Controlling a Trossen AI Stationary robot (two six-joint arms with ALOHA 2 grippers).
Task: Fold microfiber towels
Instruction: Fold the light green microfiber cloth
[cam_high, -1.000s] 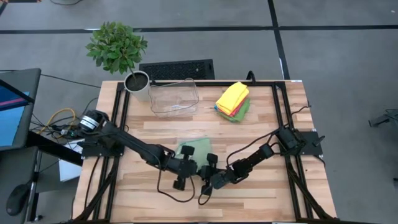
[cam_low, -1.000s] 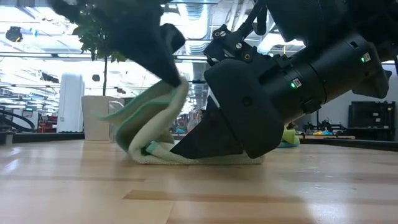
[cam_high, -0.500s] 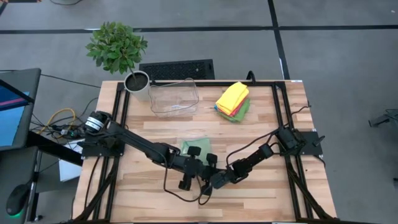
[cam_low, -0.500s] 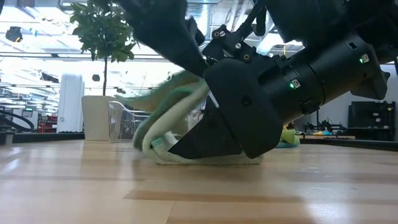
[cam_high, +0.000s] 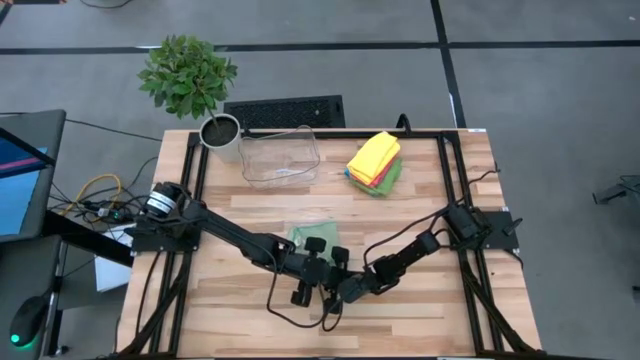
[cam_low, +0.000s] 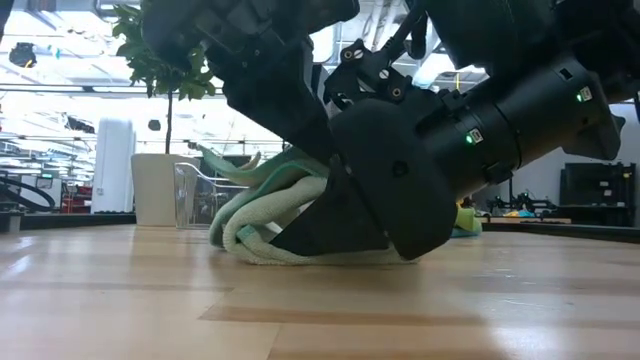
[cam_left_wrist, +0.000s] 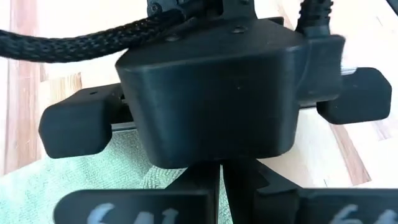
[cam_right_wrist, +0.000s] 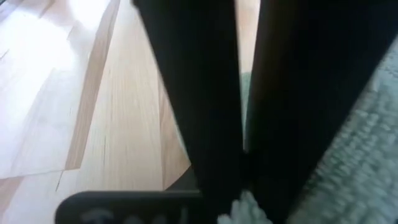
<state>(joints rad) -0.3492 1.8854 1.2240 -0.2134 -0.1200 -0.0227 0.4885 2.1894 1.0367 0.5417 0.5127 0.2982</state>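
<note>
The left gripper (cam_high: 316, 262) has carried the pale green towel's (cam_low: 262, 218) edge rightward, up against the right gripper (cam_high: 338, 285). It pinches that fold tight mid-table (cam_high: 240, 300). The right gripper's fingers stand narrowly apart on the towel's near edge.

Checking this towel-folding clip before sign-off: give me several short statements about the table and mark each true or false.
1. A pale green towel lies bunched at the middle of the table. True.
2. The stack of folded towels has a blue one on top. False: the top one is yellow.
3. The clear plastic bin holds folded towels. False: it looks empty.
4. The left gripper and right gripper are both at the pale green towel. True.
5. A potted plant stands at a far table corner. True.
</note>
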